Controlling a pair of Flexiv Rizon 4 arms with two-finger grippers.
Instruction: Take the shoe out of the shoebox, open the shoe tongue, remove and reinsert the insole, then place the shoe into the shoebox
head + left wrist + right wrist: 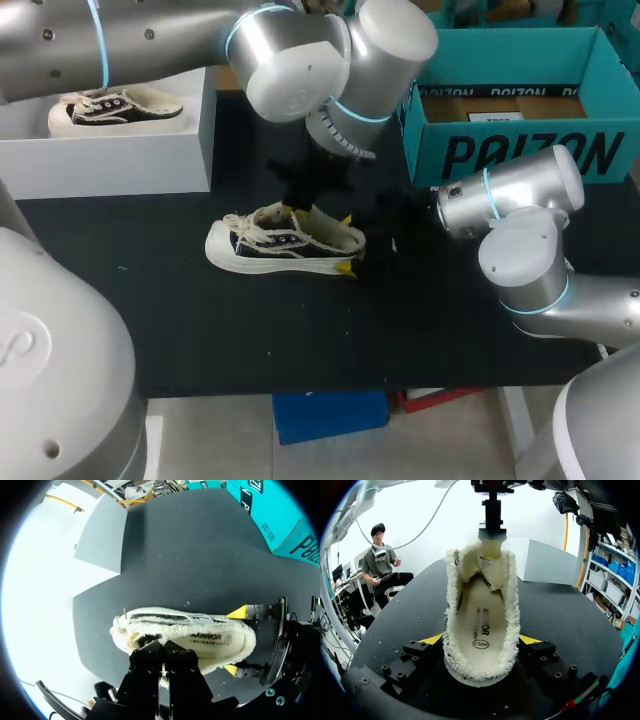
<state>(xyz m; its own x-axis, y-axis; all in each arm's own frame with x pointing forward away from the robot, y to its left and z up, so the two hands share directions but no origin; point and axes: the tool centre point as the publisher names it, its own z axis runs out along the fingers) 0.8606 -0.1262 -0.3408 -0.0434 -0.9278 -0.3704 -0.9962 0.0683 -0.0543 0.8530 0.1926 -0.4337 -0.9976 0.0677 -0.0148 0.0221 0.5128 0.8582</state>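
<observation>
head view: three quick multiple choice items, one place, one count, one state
1. Where is the shoe that the right gripper holds? A in the teal shoebox B on the black table C on the white box
2. How many shoes show? A one B two C three
3. The teal shoebox is A open, without a shoe B open, holding a shoe C lidded
1 B: it lies on the black table. 2 B: a second shoe sits in the white box. 3 A: no shoe shows inside.

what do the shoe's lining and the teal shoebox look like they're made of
Shoe lining: probably cream fleece or faux shearling, matte; its surface is tufted and fuzzy. Teal shoebox: likely cardboard, matte print; flat folded walls, brown board showing inside.
</observation>
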